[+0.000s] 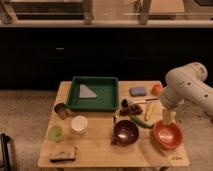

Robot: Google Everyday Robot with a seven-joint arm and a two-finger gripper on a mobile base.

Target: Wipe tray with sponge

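The dark-green tray [106, 96] sits at the back middle of the wooden table, with a flat grey triangular piece [88, 92] lying inside it. The blue-grey sponge [137, 91] lies on the table just right of the tray, apart from its rim. My gripper [166, 119] hangs from the white arm [186, 85] at the right side of the table. It points down over an orange-red bowl [168, 135], well to the right of and in front of the sponge. It touches neither the sponge nor the tray.
An orange fruit [157, 89] lies right of the sponge. Dark grapes [133, 108], green vegetables [142, 121], a dark bowl [125, 131], a white cup [79, 124], a green cup [55, 132], a metal cup [61, 110] and a tan block with a dark top [63, 153] crowd the table.
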